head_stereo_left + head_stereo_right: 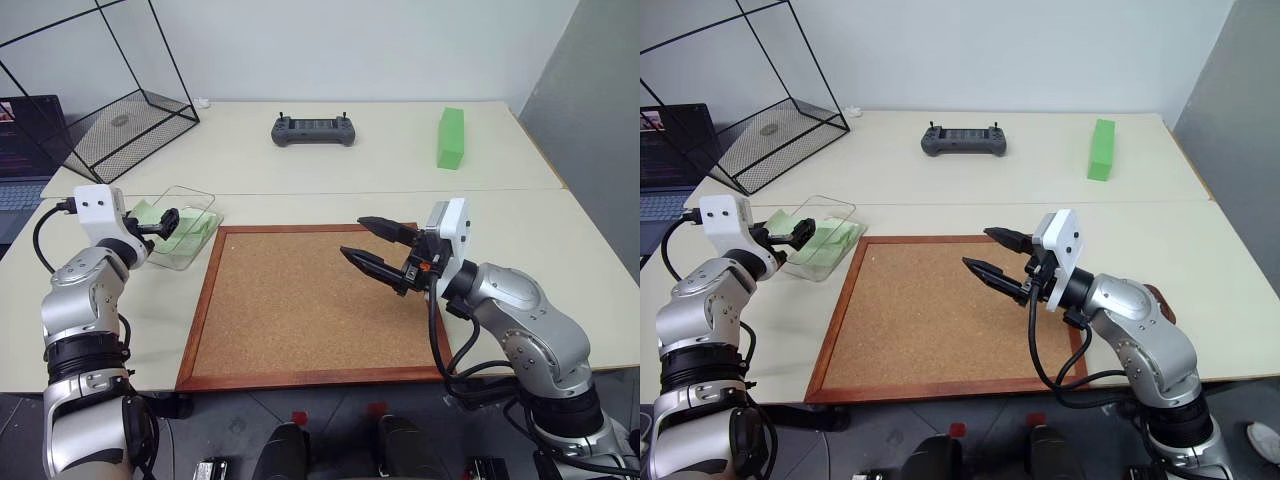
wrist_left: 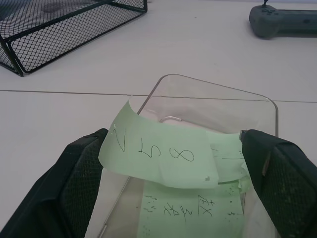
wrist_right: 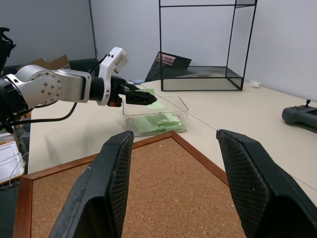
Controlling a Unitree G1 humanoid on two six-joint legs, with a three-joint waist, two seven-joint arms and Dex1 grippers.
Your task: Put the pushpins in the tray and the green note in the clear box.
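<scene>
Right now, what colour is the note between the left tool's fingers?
Pale green note with dark handwriting, clearest in the left wrist view.

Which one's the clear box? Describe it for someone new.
Start at the large framed cork board in the table's middle. Just off its far left corner sits the shallow transparent plastic box holding pale green paper notes; unlike the black wire-frame cube behind it, it is low and see-through.

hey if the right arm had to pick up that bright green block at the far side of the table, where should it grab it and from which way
Probably from above, with the fingers closing across the narrow width at the middle of the bright green block. It lies flat as a long slim bar on the table, its long sides bare and nothing close by. The right gripper stands open over the cork board, well short of it.
</scene>
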